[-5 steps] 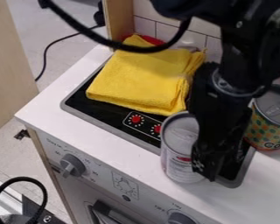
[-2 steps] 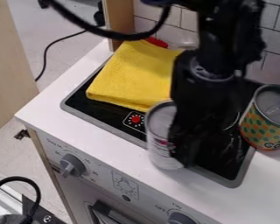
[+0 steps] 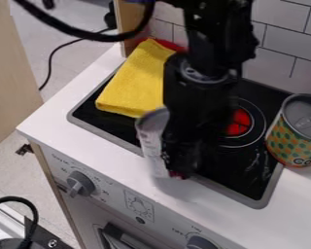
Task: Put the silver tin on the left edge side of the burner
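The gripper [image 3: 178, 158] hangs over the front edge of the black burner [image 3: 116, 127], its dark body covering the right part of the silver tin. It is shut on the silver tin [image 3: 153, 141], which leans a little and looks blurred. The tin's upper part stands out against the burner's front left area, and its lower end overlaps the white counter edge. Whether its base touches the surface cannot be told. The arm hides much of the burner's middle.
A folded yellow cloth [image 3: 133, 82] lies on the burner's back left part, close behind the tin. A patterned can [image 3: 298, 133] stands at the right edge of the burner. Knobs [image 3: 80, 184] line the front panel, and a tiled wall [image 3: 278, 41] rises behind.
The gripper and the silver tin have moved left together along the burner's front edge, and the tin now leans. The red heating ring has come into view on the right.
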Controlling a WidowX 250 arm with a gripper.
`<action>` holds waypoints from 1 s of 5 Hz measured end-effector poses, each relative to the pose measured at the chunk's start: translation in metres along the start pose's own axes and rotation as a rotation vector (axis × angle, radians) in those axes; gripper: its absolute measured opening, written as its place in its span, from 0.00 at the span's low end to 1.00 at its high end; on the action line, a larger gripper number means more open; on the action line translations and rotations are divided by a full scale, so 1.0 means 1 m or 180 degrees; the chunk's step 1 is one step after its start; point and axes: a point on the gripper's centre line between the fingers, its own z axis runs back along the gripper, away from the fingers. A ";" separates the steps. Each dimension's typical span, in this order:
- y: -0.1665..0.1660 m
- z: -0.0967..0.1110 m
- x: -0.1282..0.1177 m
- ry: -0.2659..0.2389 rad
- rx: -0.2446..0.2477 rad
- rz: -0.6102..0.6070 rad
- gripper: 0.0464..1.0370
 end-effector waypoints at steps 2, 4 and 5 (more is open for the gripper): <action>-0.003 -0.002 0.001 0.0003 -0.0014 -0.0094 0.96; 0.003 -0.003 -0.004 0.0010 0.0019 -0.0223 0.96; 0.010 0.000 0.002 0.0023 -0.0017 -0.0251 0.96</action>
